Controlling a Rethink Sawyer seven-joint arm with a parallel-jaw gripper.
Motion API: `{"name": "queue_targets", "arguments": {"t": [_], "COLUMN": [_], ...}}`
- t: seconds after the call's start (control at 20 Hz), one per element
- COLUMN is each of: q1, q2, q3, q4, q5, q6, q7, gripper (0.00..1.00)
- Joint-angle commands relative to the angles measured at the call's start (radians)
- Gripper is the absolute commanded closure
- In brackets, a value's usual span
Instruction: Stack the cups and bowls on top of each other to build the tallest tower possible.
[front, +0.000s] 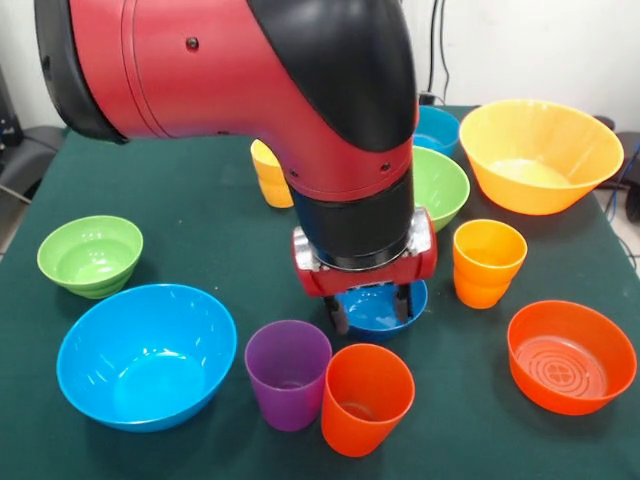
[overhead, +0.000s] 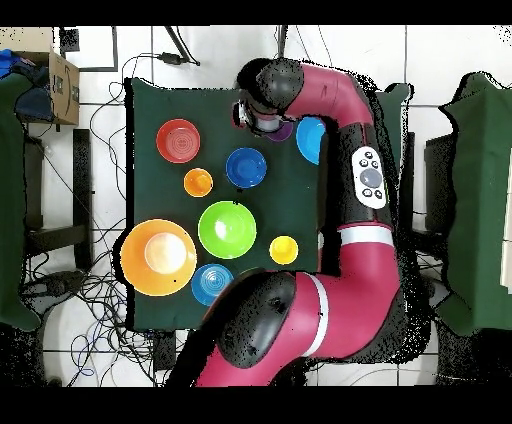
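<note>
**So, gripper moving over the red-orange cup**

No readable brand names or writing anywhere that I can spot.

Front view: the gripper (front: 370, 308) hangs on the near side of the small dark blue bowl (front: 381, 305), its 2 dark fingers (front: 341, 314) set apart and pointing down, clear of the bowl's rim.

Just in front of the bowl sit the purple cup (front: 288, 374) and the red-orange cup (front: 366, 398), touching each other. An orange-yellow cup (front: 487, 262) stands to the side, with the orange-red bowl (front: 571, 356) nearer the camera. A big light blue bowl (front: 146, 355) and a small green bowl (front: 90, 256) are on the other side.

Further back: another green bowl (front: 441, 186), a teal bowl (front: 437, 130), a large orange-yellow bowl (front: 540, 155), and a yellow cup (front: 269, 175) half hidden by the arm (front: 240, 70).

Nothing is stacked on the green table (front: 200, 220).
</note>
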Motion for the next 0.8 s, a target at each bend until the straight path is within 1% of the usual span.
{"name": "queue_targets", "arguments": {"t": [0.05,0.2,0.3,0.45,0.6,0.8], "q1": [-0.039,-0.052,-0.056,-0.068,-0.071,-0.082], "q2": [-0.036,-0.031,-0.027,-0.035,-0.031,-0.034], "q3": [0.092,0.1,0.1,0.094,0.09,0.084], "q4": [0.147,0.147,0.13,0.128,0.111,0.122], "q5": [-0.023,-0.044,-0.06,-0.081,-0.086,-0.09], "q6": [0.115,0.096,0.089,0.07,0.078,0.053], "q7": [-0.422,-0.453,-0.471,-0.502,-0.511,-0.523], "gripper": [0.0,0.0,0.0,0.0,0.0,0.0]}}
